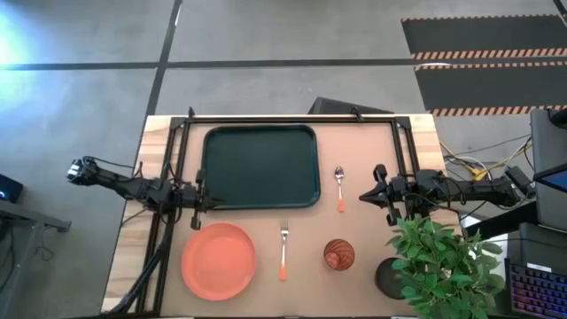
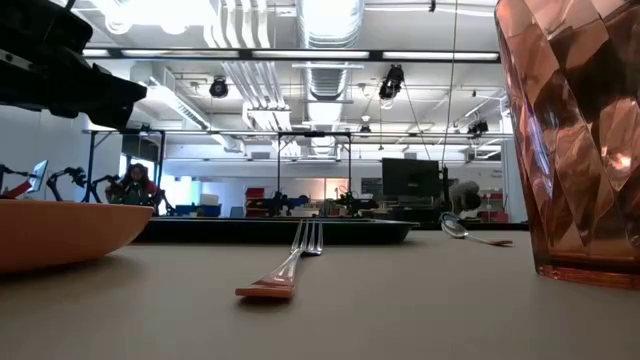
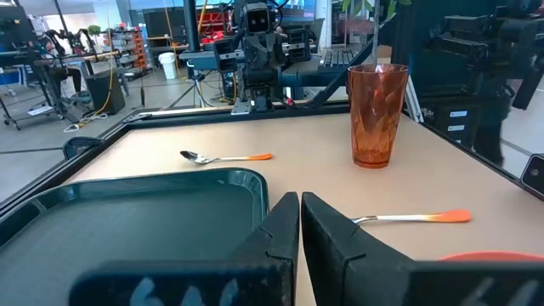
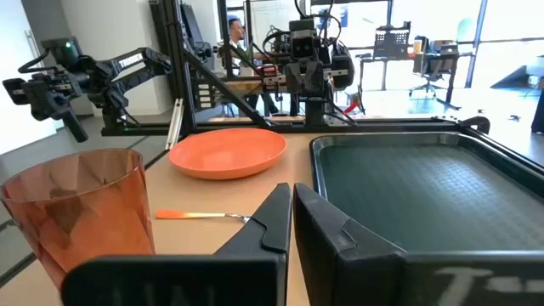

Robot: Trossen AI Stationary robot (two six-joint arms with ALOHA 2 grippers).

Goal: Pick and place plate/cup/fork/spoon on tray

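- We've got the tray (image 1: 260,166) sitting bare at the back middle of the table (image 1: 416,275)
- The plate (image 1: 219,260) is in front of the tray's left corner, with the fork (image 1: 283,251) and the cup (image 1: 338,254) in a row to its right
- The spoon (image 1: 339,188) lies just right of the tray
- Our left gripper (image 1: 197,213) hangs closed and holding nothing between tray and plate
- Our right gripper (image 1: 379,193) is closed too, near the spoon, by the plant (image 1: 443,266)

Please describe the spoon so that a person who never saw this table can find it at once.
Start from the large dark tray at the far side of the table. Just off its right edge lies the spoon, apart from the tray. It has a silver oval bowl and an orange handle, unlike the tined fork lying nearer the plate.
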